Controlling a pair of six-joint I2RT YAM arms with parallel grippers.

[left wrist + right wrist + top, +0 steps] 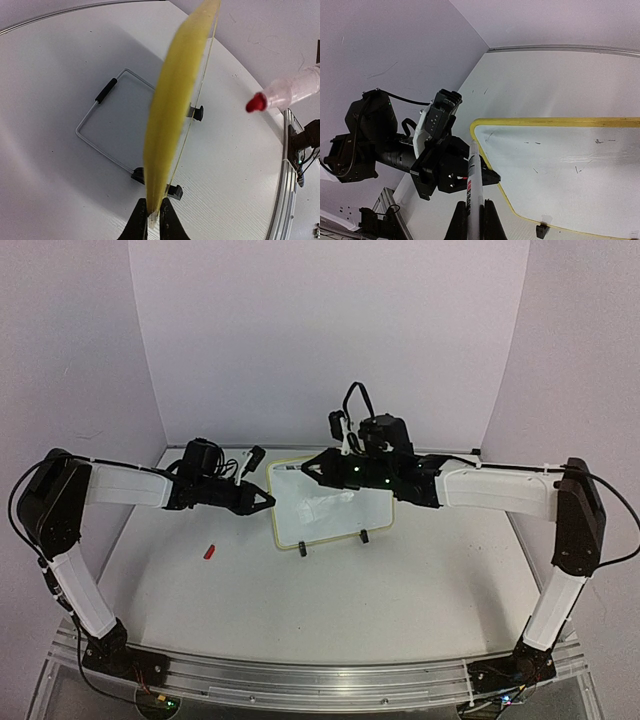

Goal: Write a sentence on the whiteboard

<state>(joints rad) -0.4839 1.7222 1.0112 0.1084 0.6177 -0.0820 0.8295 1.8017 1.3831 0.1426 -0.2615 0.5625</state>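
The whiteboard (335, 510) stands tilted on its wire stand (107, 120) and black clip feet (197, 112) at mid table. My left gripper (268, 500) is shut on the board's yellow rim (172, 105) at its left edge, and the rim runs edge-on between the jaws of the left gripper (154, 209). My right gripper (475, 207) is shut on a white marker (475, 172), uncapped, with a red tip (256, 102). The tip hangs by the board's upper left corner; I cannot tell whether it touches. No sentence shows on the whiteboard (560, 165), only a few faint short marks.
A small red cap (209, 551) lies on the table left of the board. Purple walls close in behind and on both sides. A metal rail (320, 680) runs along the near edge between the arm bases.
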